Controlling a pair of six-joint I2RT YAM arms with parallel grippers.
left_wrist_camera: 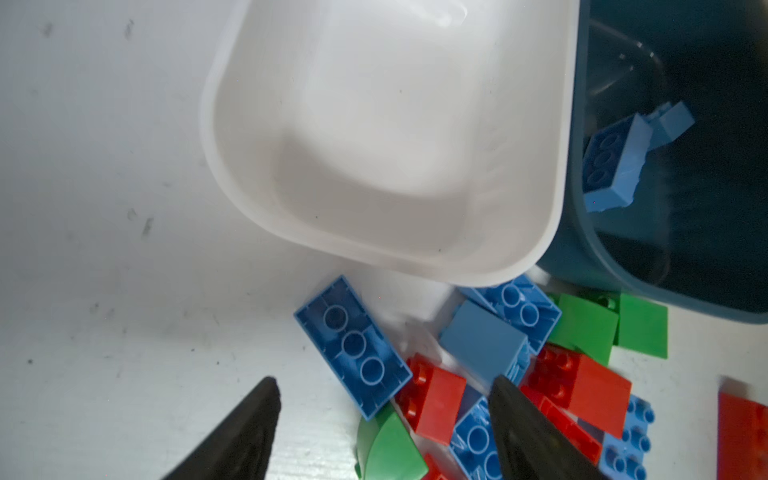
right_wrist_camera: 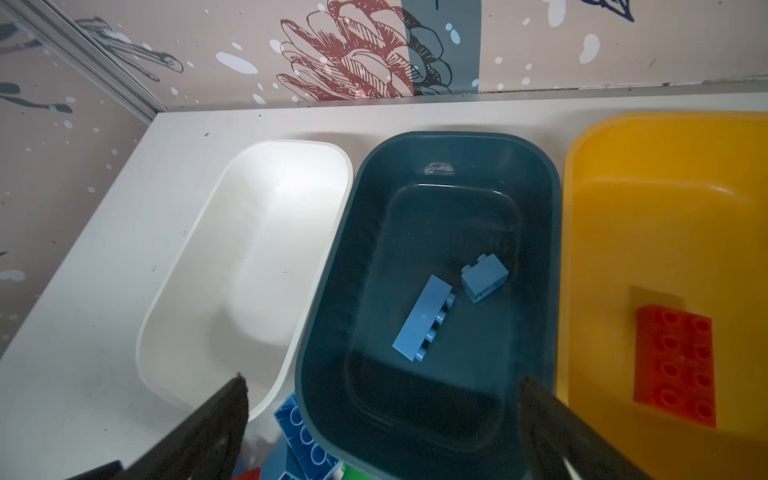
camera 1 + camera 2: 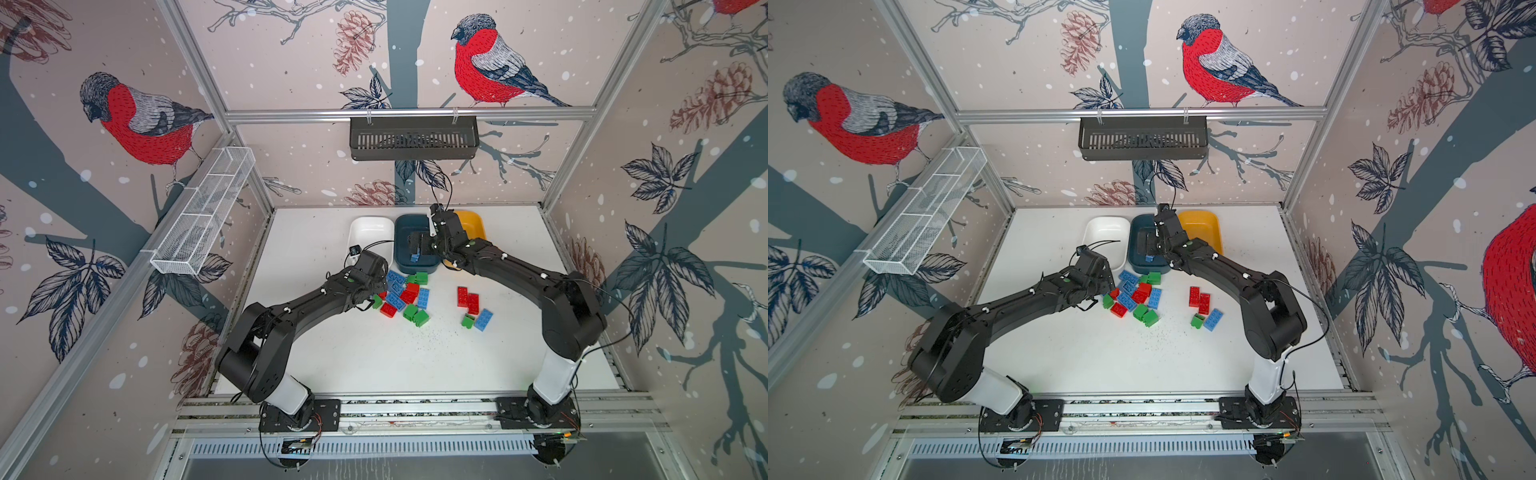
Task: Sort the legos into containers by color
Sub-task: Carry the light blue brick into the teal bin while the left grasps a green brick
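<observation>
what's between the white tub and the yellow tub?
The dark teal tub, holding a long blue brick and a short blue brick. Right wrist view shows it close beside the white tub and yellow tub.

The left end effector [image 1: 385, 380] and the right end effector [image 2: 382, 377] both angle downward, each with its jaws standing apart.

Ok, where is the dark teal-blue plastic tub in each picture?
Both top views: the dark teal-blue plastic tub sits near the picture's centre.
Left wrist view: it is cut off at the right edge.
Right wrist view: it fills the middle.
Shared landmark: the empty white plastic tub sits right beside it in every view.
</observation>
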